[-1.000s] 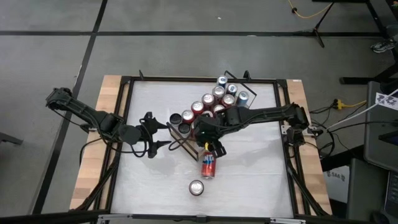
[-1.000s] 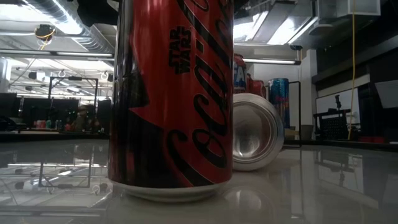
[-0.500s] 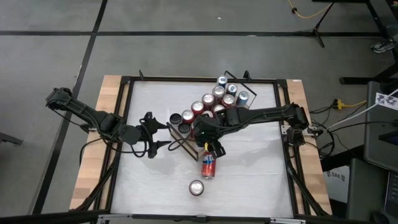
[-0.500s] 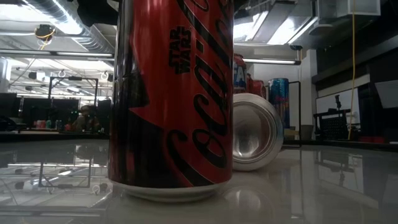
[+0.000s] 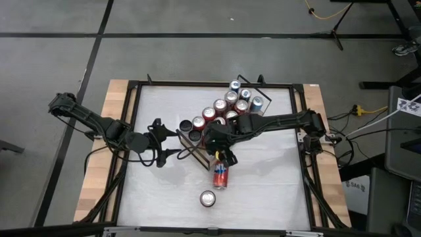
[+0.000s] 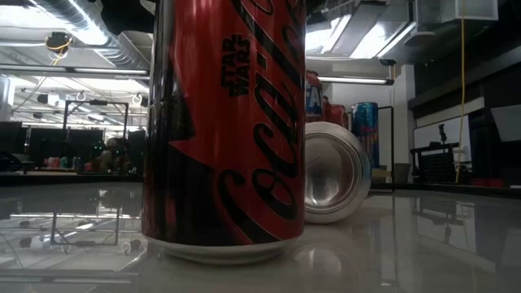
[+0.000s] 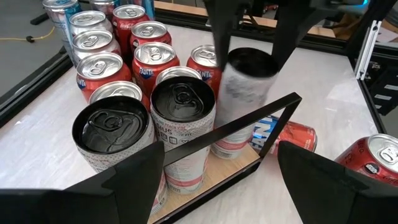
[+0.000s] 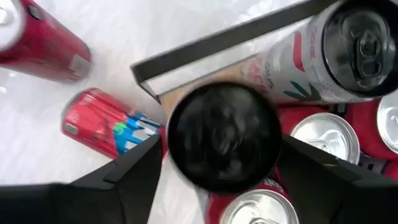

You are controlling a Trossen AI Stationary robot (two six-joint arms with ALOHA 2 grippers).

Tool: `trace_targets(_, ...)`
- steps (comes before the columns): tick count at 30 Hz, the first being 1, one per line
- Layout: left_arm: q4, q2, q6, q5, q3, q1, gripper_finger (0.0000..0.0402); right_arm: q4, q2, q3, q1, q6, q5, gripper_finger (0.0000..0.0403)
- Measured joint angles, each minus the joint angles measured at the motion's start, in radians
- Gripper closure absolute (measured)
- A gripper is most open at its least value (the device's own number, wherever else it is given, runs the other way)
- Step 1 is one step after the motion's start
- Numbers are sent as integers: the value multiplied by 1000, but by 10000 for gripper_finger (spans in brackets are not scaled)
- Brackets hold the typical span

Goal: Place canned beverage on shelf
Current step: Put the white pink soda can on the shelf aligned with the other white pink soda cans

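The shelf [image 5: 197,157] is a light-wood board with black wire rails [image 7: 249,118], lying slantwise mid-table and bearing several upright cans [image 7: 146,56]. My right gripper [image 5: 218,141] is over the shelf's near end, opening around a white can with a black top [image 7: 244,93]. My left gripper [image 5: 162,143] is open and empty just left of the shelf, its fingers [image 7: 124,186] wide apart. A red and blue can [image 5: 220,176] lies on its side on the table by the shelf's near end. A red cola can [image 5: 208,198] stands upright nearer the front edge. My right gripper is letting go of the white can's upper wall [image 7: 231,65], its two fingers [image 8: 140,177] one on each side, coming from above and pointing down. The can is upright at the shelf's near end [image 7: 236,163]. I cannot tell whether its base touches the board.
Two black-topped white cans [image 7: 183,102] stand on the shelf just beside the can between my right gripper's fingers. Red cans [image 8: 323,134] crowd the board behind it. The lying can [image 8: 106,127] and the upright cola can [image 6: 224,122] stand on the white tabletop [image 5: 263,184] toward the front.
My right gripper has eased a little toward the table's left while opening around the white can, which stays upright over the shelf's near end. My left gripper has kept still.
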Motion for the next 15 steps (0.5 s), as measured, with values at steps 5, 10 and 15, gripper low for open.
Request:
trace_targets(5,0,0,0,0,0,0,97,0,2,-1,0,0,37,74)
trace_targets(10,0,0,0,0,0,0,97,1,2,-1,0,0,91,66)
trace_targets(15,0,0,0,0,0,0,97,2,2,0,0,0,95,67)
